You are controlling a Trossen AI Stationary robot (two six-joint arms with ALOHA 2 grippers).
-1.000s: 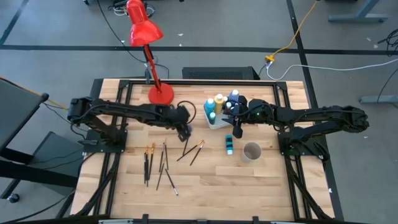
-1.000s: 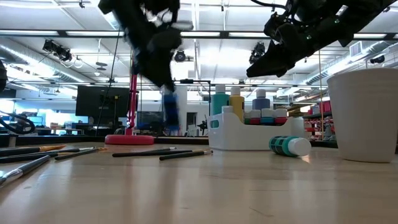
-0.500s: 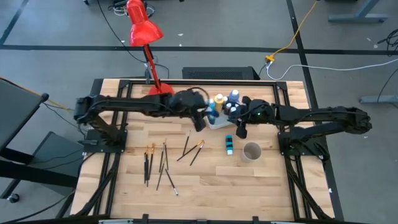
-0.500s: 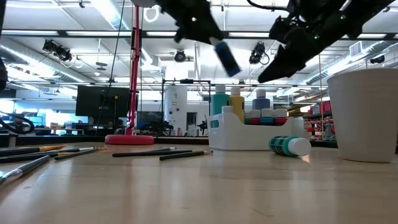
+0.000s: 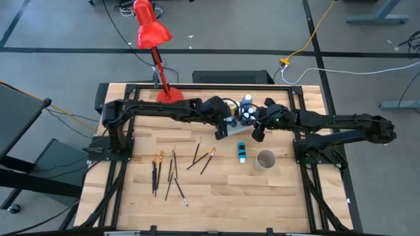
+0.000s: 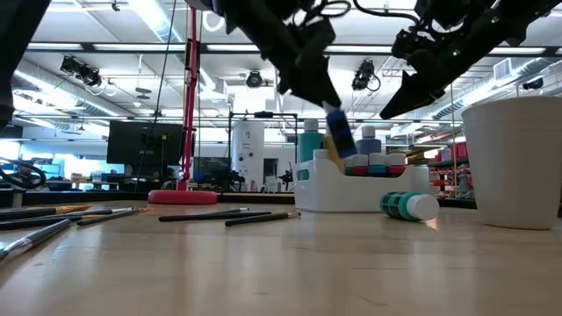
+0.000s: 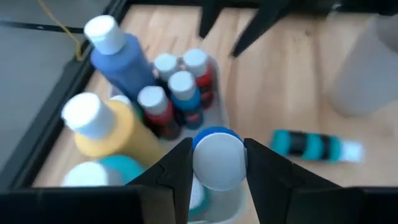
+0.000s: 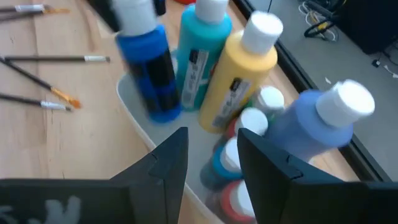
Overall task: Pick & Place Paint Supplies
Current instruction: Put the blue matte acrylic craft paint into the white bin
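The left gripper [image 7: 217, 163] is right over the white caddy [image 6: 364, 190] at the back middle of the table, its two fingers clamped on a blue bottle [image 6: 338, 139] with a white cap. In the low view that bottle hangs tilted, its lower end about level with the caps of the small bottles [image 6: 378, 163] in the tray. From the left wrist view you look straight onto its cap, with the caddy's load spread beyond it: a tall blue bottle [image 7: 121, 53], a yellow bottle [image 7: 106, 130], a teal bottle [image 8: 200, 53] and a cluster of short red and blue ones.

The right gripper [image 8: 208, 155] hovers just on the other side of the caddy, raised off the table, fingers apart and nothing between them. Its camera looks down on the same tray, with the held blue bottle beside the teal one.

One teal bottle [image 5: 241, 152] lies on its side on the bare wood, in front of the caddy and near a white cup [image 5: 265, 159].

The brushes [image 5: 172, 172] are scattered flat on the table's left half, well apart from the caddy, a couple of them [image 5: 203, 157] lying closer to the middle.

A red desk lamp [image 5: 154, 49] stands at the back edge.
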